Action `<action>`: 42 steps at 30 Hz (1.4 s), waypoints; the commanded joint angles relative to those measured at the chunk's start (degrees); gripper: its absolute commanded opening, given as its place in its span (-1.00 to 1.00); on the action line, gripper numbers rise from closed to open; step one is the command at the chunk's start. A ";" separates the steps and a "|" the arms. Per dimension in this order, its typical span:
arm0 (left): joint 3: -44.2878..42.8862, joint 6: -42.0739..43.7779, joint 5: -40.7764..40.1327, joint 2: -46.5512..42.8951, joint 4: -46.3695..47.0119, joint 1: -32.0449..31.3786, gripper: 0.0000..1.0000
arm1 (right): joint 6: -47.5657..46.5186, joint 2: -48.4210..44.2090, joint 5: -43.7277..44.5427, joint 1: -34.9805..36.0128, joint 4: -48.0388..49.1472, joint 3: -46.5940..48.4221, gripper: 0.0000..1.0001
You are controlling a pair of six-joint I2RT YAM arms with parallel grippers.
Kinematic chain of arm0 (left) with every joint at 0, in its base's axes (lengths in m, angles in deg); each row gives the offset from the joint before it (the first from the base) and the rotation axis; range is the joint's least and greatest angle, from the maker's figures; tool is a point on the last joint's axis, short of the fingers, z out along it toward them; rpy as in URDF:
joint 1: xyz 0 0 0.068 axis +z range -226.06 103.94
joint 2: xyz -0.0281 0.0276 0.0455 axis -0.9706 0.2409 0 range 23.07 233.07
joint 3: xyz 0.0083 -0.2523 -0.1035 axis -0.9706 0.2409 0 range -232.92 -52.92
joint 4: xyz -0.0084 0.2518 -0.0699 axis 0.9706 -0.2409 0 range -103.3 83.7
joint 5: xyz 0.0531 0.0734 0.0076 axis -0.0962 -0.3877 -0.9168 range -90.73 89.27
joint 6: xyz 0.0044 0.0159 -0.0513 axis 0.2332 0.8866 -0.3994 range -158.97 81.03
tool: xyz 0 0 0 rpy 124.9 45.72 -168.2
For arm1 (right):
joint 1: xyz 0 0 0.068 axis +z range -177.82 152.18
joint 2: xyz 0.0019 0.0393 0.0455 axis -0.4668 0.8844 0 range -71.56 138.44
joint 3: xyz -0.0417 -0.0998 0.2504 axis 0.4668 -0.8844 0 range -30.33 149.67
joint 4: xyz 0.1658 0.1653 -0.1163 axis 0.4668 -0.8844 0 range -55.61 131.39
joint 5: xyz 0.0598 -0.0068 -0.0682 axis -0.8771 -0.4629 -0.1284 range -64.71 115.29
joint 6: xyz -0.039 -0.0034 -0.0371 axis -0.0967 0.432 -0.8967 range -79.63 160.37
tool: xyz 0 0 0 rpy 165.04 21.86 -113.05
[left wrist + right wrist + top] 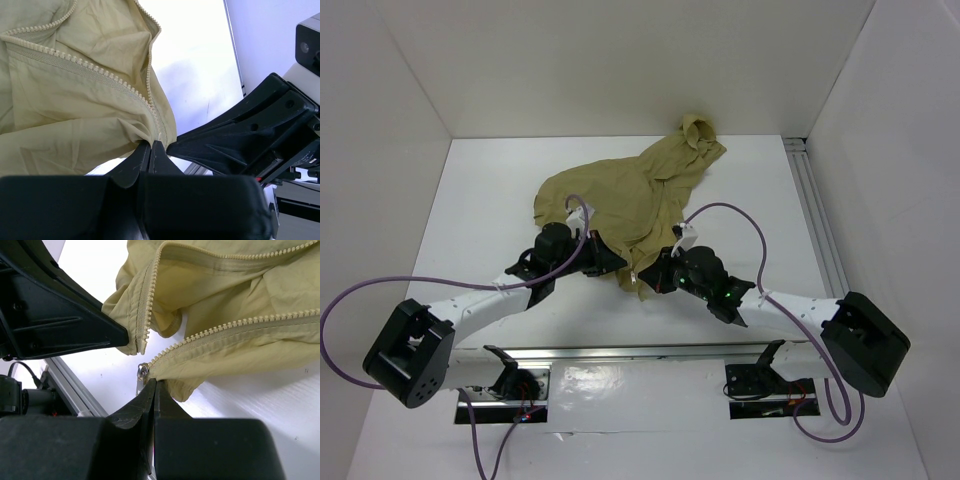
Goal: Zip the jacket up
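**Both hem ends pinched, zipper open — lining up the insert**

Your left gripper (pixel 151 147) is clamped on the bottom end of one zipper row (pixel 105 75). The jaws are pressed together with no gap, and fabric bunches right at the tips. Your right gripper (pixel 154 386) is likewise clenched on the jacket (pixel 620 195) hem. The metal slider (pixel 143 372) sits just above its tips, a little to their left. The other row's free end hangs above-left of the right jaws, near the slider but apart from it — not inserted yet.

My read is that each side is held low at the hem so the two ends can be brought together at the slider.

From above, the jacket lies on the table (pixel 480 200), its body trailing away beyond both jaws and the hood (pixel 698 135) at the far end. The near hem is gathered between the two grippers. Teeth are parted along the whole visible run.

The risk, I'd judge, is that the thin fabric slips or twists in the pinch and the free end misses the slider.
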 commanded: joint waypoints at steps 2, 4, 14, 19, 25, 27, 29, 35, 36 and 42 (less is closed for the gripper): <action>0.23 -1.01 1.48 -1.61 2.93 0.20 -1.00 | -0.52 0.21 0.39 0.46 5.10 2.09 -1.00; 0.23 -1.01 1.48 -1.61 2.93 0.20 -1.00 | -0.52 0.74 0.39 0.46 5.10 2.09 -1.00; 0.76 -1.01 1.48 -1.61 2.93 0.20 -1.00 | -1.04 0.74 0.92 0.46 5.10 2.61 -1.00; 0.76 -1.01 1.48 -1.61 2.93 0.20 -1.00 | -1.04 0.74 0.92 0.46 5.63 2.61 -1.00; 0.76 -1.01 2.00 -1.61 2.93 0.20 -1.00 | -1.04 0.74 0.92 0.46 5.63 2.61 -1.00; 0.76 -1.01 2.00 -1.61 2.93 0.20 -1.00 | -1.04 0.74 0.92 0.46 5.63 2.61 -1.00; 0.76 -1.01 2.00 -1.09 3.46 0.20 -1.00 | -1.04 0.74 0.92 0.46 6.16 2.61 -1.00; 0.76 -1.01 2.53 -1.08 3.46 0.20 -1.00 | -1.04 0.74 1.45 0.46 6.77 2.61 -1.00; 0.76 -1.01 2.53 -1.08 3.46 0.20 -1.00 | -1.04 0.74 1.97 0.46 6.77 2.61 -1.00; 0.76 -1.54 2.53 -1.61 3.46 0.20 -1.00 | -1.04 0.74 2.50 -0.59 7.30 2.61 -1.00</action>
